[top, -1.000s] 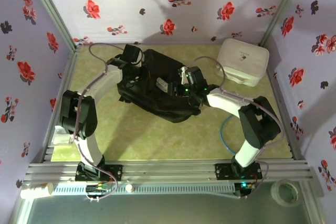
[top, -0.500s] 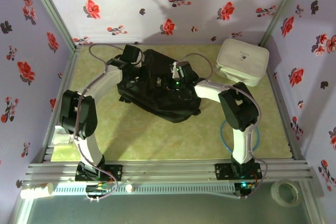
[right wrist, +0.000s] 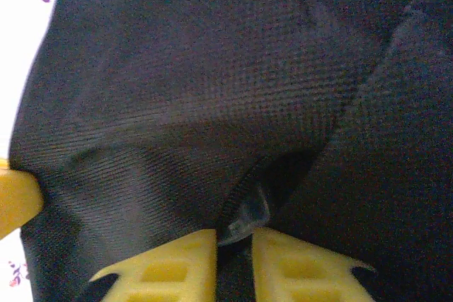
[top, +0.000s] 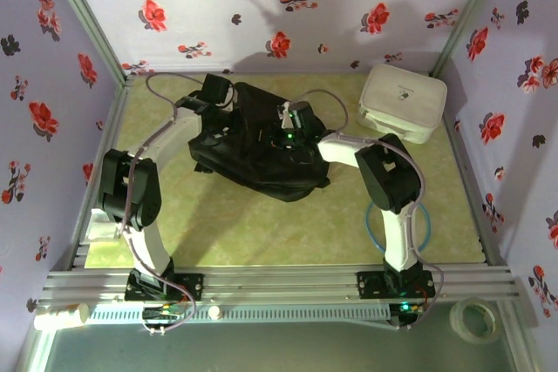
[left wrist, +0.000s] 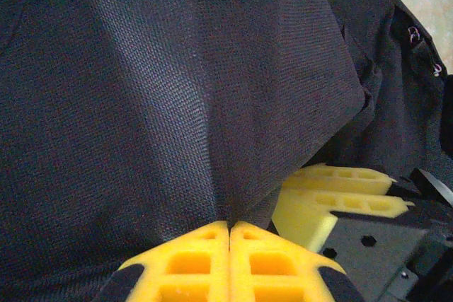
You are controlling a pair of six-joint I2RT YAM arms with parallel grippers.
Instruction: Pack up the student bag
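Over on the left, the left arm (top: 131,189) rises from its base at 7 o'clock and bends in toward the middle. The left fingers (top: 225,98) are at the bag's 10 o'clock corner. From the wrist it's plain to see: both yellow tips pressed flat together, black weave pinched between them and drawn up into a taut tent.

The bag (top: 261,150) lies slumped in the middle of the yellow-green surface (top: 261,233), a touch toward 12 o'clock, its long side running from 10 down to 4.

Moving right, the right fingers (top: 288,119) are down on top of the bag, toward its 1 o'clock side. The wrist view shows them nearly closed, but not gripping the small grey tab (right wrist: 246,218) where two black panels of the bag meet. The right arm (top: 388,180) folds back sharply from there to its base at 5 o'clock, with a blue cable (top: 373,219) looped on the surface just beside it.

Further right, a white case (top: 403,102) sits in the 2 o'clock corner, well apart from the bag. A tape roll (top: 475,320) rests off the surface at 5 o'clock.
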